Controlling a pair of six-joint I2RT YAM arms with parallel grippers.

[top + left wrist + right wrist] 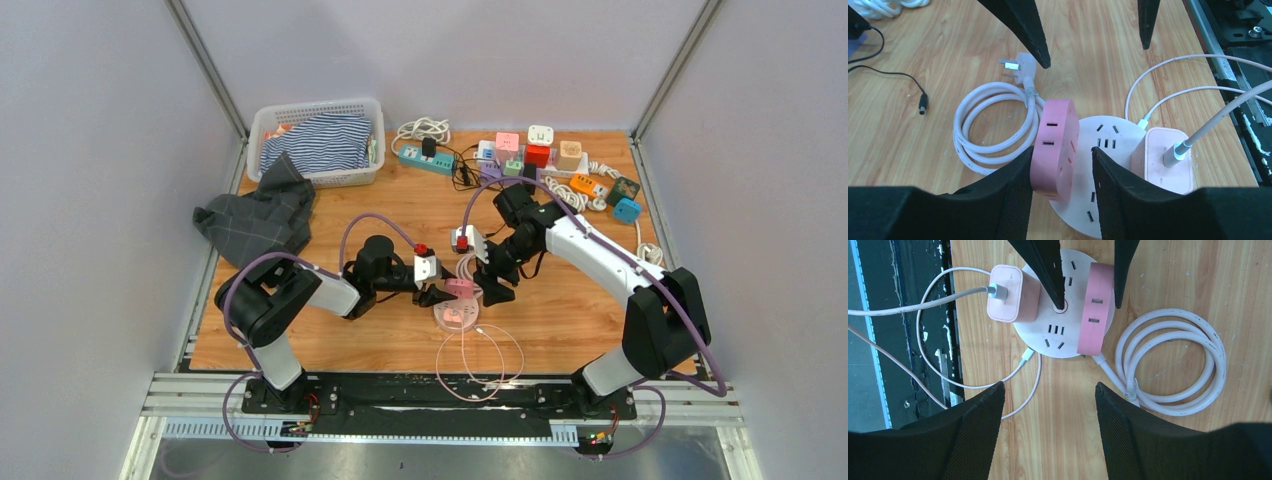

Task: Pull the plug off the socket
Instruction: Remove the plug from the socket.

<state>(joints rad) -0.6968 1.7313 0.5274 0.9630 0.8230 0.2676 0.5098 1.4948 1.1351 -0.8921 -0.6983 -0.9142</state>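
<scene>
A round white socket [1108, 134] lies on the wooden table, with a pink upright block [1055, 135] standing on its back half. A pink square plug [1168, 160] sits in the socket's front part, and a pale cable [1223, 112] leaves its top. My left gripper [1062, 150] straddles the pink block: one finger touches it, while the other rests over the white disc with a gap beside the block. My right gripper [1049, 385] hovers open over bare wood short of the socket [1048, 335], nothing between its fingers. In the top view both grippers meet at the socket [458, 316].
A coiled white cord [983, 127] with a three-pin plug lies behind the socket. A black lead's barrel end [923, 107] lies further back. At the back stand a basket [262, 128] of striped cloth, a dark cloth [255, 220], and several power strips and adapters [540, 160].
</scene>
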